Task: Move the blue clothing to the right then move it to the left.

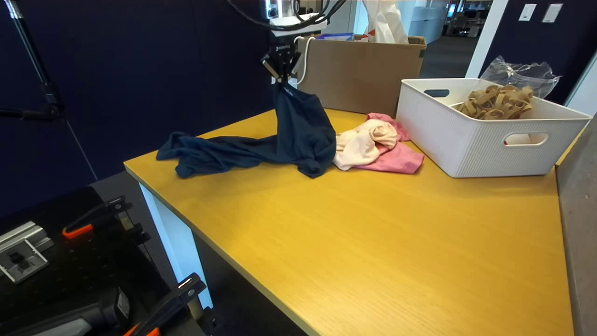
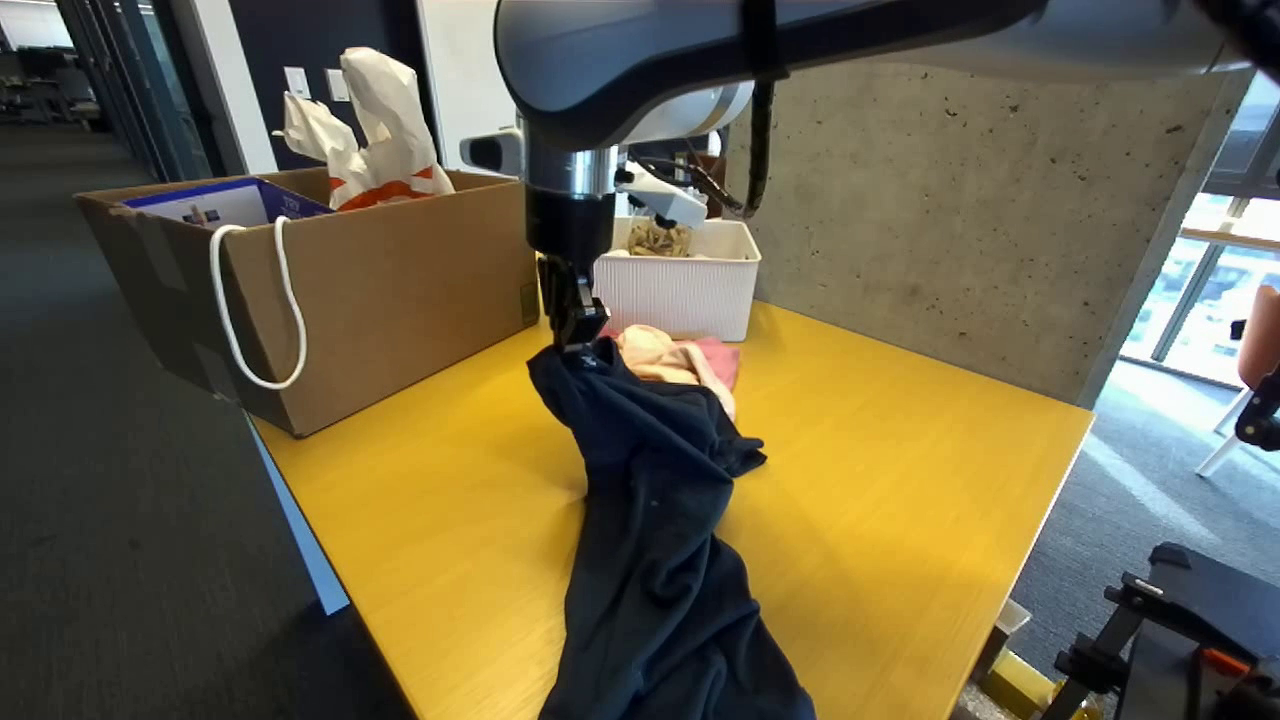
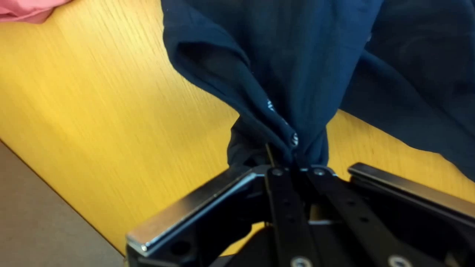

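Note:
The dark blue clothing (image 1: 305, 130) hangs from my gripper (image 1: 282, 80) in an exterior view. Its lifted end rises above the yellow table, and the rest trails across the tabletop. It also shows in an exterior view (image 2: 650, 520), stretching from the gripper (image 2: 580, 342) toward the near edge of the picture. In the wrist view my gripper (image 3: 284, 157) is shut on a pinched fold of the blue clothing (image 3: 289, 66). Small white marks show on the cloth near the fingertips. The fingertips are partly hidden by the cloth.
A pink cloth (image 1: 401, 158) and a cream cloth (image 1: 364, 142) lie beside the blue clothing on the yellow table (image 1: 373, 242). A white basket (image 1: 503, 149) with tan straps stands near the concrete wall (image 2: 960, 220). A cardboard box (image 2: 420, 280) stands along the table's edge.

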